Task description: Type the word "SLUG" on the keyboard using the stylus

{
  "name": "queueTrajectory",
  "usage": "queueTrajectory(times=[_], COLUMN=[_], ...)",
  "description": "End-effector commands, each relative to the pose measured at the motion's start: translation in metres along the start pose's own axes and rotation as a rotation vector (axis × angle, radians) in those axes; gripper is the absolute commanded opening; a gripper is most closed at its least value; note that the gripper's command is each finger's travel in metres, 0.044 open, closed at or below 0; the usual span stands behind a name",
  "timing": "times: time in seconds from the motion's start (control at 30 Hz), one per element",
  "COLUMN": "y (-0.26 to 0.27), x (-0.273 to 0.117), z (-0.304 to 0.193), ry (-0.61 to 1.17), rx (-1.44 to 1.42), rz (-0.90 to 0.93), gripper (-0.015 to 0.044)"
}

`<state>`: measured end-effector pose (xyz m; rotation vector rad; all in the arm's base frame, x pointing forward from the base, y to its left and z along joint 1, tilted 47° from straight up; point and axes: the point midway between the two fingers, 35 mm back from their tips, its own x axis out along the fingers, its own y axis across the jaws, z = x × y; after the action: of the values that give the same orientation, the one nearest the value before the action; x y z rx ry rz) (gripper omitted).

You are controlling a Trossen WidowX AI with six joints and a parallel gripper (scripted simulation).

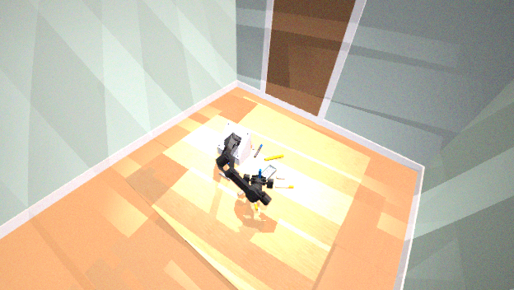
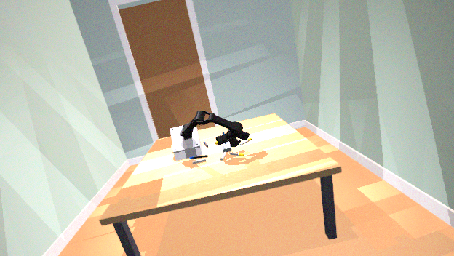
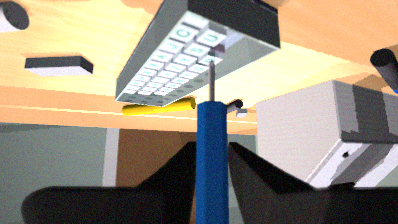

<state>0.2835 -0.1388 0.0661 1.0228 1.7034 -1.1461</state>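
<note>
A blue stylus (image 1: 259,172) (image 2: 223,134) (image 3: 212,170) with a thin grey metal tip is held upright in the middle of the wrist view. My gripper (image 1: 258,180) (image 3: 211,149) is shut on its blue body. The small grey keyboard (image 1: 269,171) (image 2: 227,148) (image 3: 247,47) has white keys with teal letters. In the wrist view, the stylus tip overlaps the keyboard close to the C key (image 3: 199,48) and the U key (image 3: 213,37). It covers part of another letter beside them. I cannot tell whether the tip touches a key.
A yellow rod (image 1: 273,157) (image 3: 159,107) lies past the keyboard. A dark pen with a blue end (image 1: 258,151) lies near the white base box (image 2: 178,140) (image 3: 297,117). A small flat block (image 3: 59,66) lies left of the keyboard in the wrist view. A yellow-ended stick (image 1: 285,187) lies nearby.
</note>
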Motion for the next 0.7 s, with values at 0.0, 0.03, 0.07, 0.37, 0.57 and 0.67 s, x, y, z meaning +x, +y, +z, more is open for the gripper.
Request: queueTrajectory(times=[0.0,0.03,0.07,0.37,0.57,0.67], y=[0.0002,0.0002,0.0002,0.0003,0.0003,0.0003], x=[0.0011,0.0012,0.0014,0.0043,0.0058,0.0063], z=[0.0013,0.0014,0.0016,0.0067,0.0093,0.0101], ry=[-0.003,-0.003,-0.003,-0.004,-0.004,-0.004], rx=[-0.008,-0.008,-0.008,-0.008,-0.008,-0.008], rz=[-0.003,-0.003,-0.003,-0.003,-0.003,-0.003], gripper=[0.0081,0.0081,0.0081,0.0081,0.0081,0.0081])
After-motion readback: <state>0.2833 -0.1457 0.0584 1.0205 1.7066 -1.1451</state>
